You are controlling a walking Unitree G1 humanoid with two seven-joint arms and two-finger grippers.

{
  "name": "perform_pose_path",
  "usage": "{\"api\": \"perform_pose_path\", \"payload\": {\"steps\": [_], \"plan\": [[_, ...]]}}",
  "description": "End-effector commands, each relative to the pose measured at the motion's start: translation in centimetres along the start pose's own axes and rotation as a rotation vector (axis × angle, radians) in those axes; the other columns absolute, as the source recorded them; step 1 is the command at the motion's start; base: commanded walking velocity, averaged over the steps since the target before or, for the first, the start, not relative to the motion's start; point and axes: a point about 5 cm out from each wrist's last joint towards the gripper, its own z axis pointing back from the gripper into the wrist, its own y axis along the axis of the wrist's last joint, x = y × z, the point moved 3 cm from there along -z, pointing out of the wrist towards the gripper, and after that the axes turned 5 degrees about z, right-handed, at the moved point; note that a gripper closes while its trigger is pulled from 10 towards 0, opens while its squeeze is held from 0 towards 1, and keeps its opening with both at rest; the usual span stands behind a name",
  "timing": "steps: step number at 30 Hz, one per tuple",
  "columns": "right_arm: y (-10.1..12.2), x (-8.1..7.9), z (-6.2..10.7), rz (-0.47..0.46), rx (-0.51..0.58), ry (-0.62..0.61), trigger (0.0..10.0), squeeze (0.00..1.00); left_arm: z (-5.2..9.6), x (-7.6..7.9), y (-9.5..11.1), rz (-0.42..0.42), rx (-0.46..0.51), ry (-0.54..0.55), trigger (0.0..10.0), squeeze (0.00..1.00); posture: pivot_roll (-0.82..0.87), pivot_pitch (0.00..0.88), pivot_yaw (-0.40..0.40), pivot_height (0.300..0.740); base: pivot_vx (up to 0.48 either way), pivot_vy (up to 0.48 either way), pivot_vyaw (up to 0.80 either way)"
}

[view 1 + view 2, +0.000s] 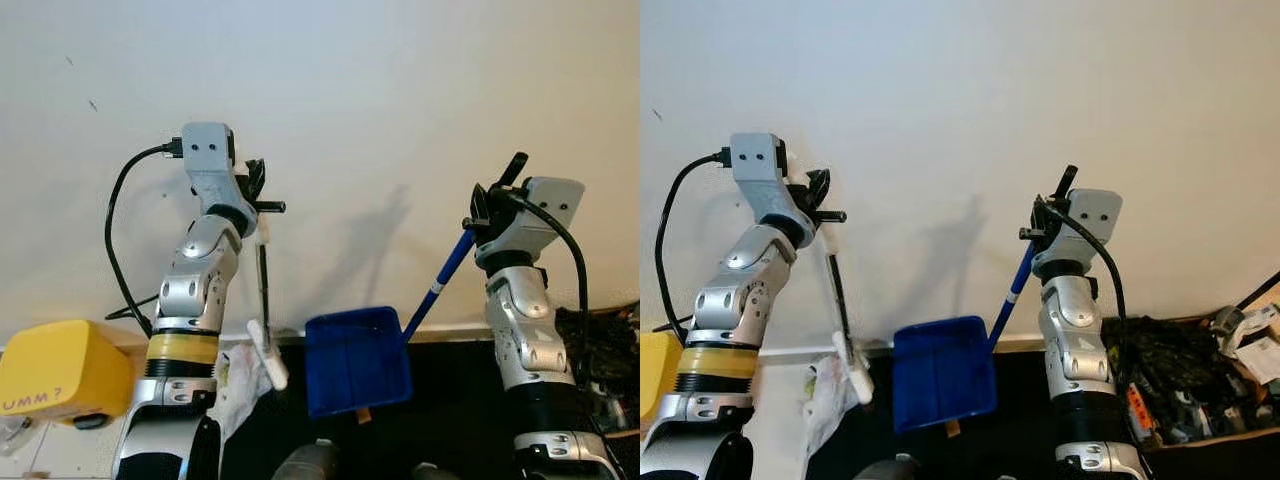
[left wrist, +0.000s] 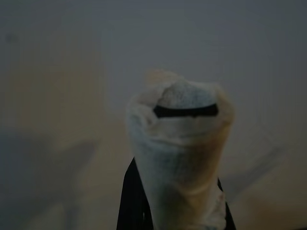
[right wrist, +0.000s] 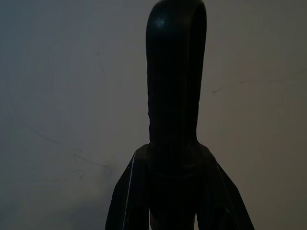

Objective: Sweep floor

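My left gripper (image 1: 256, 192) is raised in front of the white wall and shut on the top of a small broom (image 1: 263, 285). The broom's thin black handle hangs down to a white head (image 1: 268, 357). In the left wrist view the handle's white-wrapped end (image 2: 180, 143) sticks out between the black fingers (image 2: 128, 201). My right gripper (image 1: 490, 212) is shut on the black grip of a blue dustpan handle (image 1: 445, 275). That handle slants down to the blue pan (image 1: 357, 360), which hangs above the dark floor. The right wrist view has the black grip end (image 3: 175, 72).
A yellow box (image 1: 55, 372) sits low at the left, with a crumpled white bag (image 1: 235, 385) beside my left arm. Dark floor (image 1: 455, 400) runs below the baseboard. A pile of bags and clutter (image 1: 1180, 390) lies at the right. The wall (image 1: 350, 90) is close ahead.
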Motion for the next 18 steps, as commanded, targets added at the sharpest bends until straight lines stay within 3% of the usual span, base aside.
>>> {"api": "perform_pose_path", "payload": {"steps": [1,6,18], "plan": [[0.83,-0.02,-0.12,-0.008,0.037,-0.002,10.0,0.0,0.03,-0.4,0.77,-0.041,0.028,0.012,10.0,0.0,0.1,0.077,0.081,0.74,0.356,-0.319,0.0],[0.86,-0.08,-0.12,-0.008,0.038,0.001,10.0,0.0,0.01,-0.5,0.71,-0.039,0.026,0.022,10.0,0.0,0.1,0.074,0.079,0.74,0.33,-0.179,0.0],[0.86,-0.15,-0.05,-0.006,0.037,0.006,10.0,0.0,0.05,-0.67,0.6,-0.034,0.024,0.032,10.0,0.0,0.1,0.076,0.079,0.74,0.0,0.0,0.0]]}}
